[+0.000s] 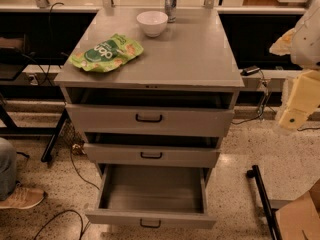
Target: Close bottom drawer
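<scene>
The bottom drawer (150, 218) of the grey metal cabinet (150, 69) is pulled far out towards me. Its inside shows and holds nothing. Its small black bar handle (150, 224) is on the low front panel near the lower edge of the view. The middle drawer (151, 155) and the top drawer (150, 119) each stand out a little. My gripper (298, 101) is a pale yellow and white shape at the right edge. It is higher than the cabinet top, well to the right of the cabinet, and touches nothing.
On the cabinet top lie a green snack bag (106, 53), a white bowl (152, 23) and a metal can (170, 4). A person's shoe (20, 196) is at the left, a cardboard box (300, 219) and a black bar (262, 199) at the lower right. Cables run over the floor.
</scene>
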`<action>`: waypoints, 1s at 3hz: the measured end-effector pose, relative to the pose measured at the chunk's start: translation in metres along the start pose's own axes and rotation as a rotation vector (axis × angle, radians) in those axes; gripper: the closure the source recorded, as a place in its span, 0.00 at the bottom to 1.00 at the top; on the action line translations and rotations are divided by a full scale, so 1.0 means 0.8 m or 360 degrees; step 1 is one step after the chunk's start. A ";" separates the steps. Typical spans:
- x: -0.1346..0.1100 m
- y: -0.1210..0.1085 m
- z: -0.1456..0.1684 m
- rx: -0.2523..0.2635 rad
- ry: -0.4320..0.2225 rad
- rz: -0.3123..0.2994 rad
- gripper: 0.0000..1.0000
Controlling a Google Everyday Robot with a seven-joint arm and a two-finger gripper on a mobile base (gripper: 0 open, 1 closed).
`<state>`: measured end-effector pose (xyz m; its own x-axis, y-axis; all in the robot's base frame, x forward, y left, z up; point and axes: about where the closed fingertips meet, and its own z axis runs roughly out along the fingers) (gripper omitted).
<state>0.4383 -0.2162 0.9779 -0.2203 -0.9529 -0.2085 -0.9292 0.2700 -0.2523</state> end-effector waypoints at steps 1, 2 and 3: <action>0.001 0.004 0.006 -0.0015 -0.0005 0.0013 0.00; 0.014 0.047 0.062 -0.0161 -0.0054 0.0137 0.00; 0.018 0.106 0.129 -0.0312 -0.0178 0.0312 0.00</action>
<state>0.3872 -0.1925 0.8565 -0.3774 -0.8610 -0.3408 -0.9140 0.4055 -0.0121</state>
